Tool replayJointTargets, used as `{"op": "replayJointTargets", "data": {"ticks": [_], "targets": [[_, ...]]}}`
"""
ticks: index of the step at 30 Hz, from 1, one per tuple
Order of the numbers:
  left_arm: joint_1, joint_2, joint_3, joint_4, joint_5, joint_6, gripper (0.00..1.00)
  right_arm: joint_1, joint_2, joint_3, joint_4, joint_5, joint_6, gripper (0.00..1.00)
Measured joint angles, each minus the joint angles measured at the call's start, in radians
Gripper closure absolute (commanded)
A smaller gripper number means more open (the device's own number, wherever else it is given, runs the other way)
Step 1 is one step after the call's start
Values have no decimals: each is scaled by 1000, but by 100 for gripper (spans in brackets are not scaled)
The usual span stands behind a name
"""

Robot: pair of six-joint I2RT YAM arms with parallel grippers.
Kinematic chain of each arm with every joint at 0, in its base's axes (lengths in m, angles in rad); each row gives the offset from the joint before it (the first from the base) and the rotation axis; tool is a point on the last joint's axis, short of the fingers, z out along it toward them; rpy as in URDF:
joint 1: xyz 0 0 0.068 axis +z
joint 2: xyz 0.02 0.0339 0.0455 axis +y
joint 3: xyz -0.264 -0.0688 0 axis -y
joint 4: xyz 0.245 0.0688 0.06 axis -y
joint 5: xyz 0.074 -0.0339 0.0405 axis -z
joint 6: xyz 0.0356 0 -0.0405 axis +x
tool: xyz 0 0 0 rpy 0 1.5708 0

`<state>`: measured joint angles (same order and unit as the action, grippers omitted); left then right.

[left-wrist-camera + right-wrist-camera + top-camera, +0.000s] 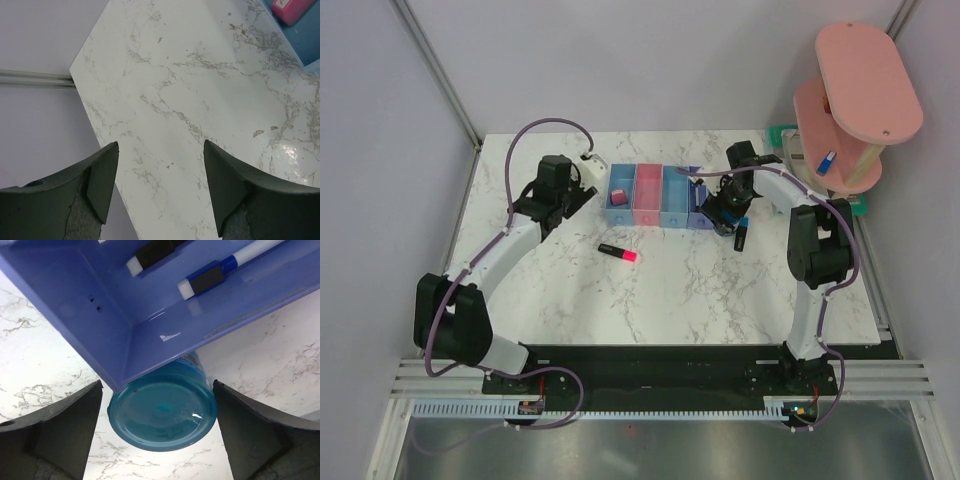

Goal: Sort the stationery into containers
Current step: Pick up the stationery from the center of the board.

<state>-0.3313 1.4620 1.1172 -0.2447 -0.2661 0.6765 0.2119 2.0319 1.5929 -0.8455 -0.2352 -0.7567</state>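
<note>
The containers (655, 196) stand as a joined row at the table's back middle. A small pink eraser (617, 195) lies in the leftmost blue tray (306, 42), and it shows again as the eraser (294, 10) in the left wrist view. My left gripper (160, 145) hangs open over bare marble, left of the row. A black highlighter with a pink end (618, 252) lies in front of the trays. My right gripper (157, 390) is open, its fingers on either side of the round blue pot (162, 412), which rests against the violet-blue tray (100, 305). That tray holds two pens (215, 272).
A pink two-tier shelf (855, 100) stands at the back right with a small blue item (827, 160) on its lower tier. A green tray (780, 133) peeks out beside it. The table's far left corner (75, 70) lies just beyond my left gripper (582, 192).
</note>
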Motion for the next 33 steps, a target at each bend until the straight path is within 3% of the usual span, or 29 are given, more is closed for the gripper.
{"op": "replayJointTargets", "data": {"ticks": [3,6,8,9,15,23,25,30,33], "targets": [[0,-16,-16,-6,0,0,25,0,1,0,23,0,13,14],[0,-25,-31,-9,0,0,25,0,1,-6,48,5,27,39],[0,-27,-39,-10,0,0,25,0,-3,-17,59,8,35,45],[0,-27,-42,-12,0,0,25,0,-7,-24,67,8,40,56],[0,-46,-51,-32,2,0,25,-3,-60,-98,94,19,45,83],[0,-104,-31,-138,88,-4,24,-8,-172,-159,30,21,57,85],[0,-117,-6,-190,153,-15,17,-10,-228,-159,6,-1,65,85],[-5,-179,34,-274,388,-87,14,-14,-348,-109,-77,-145,112,84],[-31,-207,47,-288,492,-137,0,-15,-357,-32,-115,-267,152,84]]}}
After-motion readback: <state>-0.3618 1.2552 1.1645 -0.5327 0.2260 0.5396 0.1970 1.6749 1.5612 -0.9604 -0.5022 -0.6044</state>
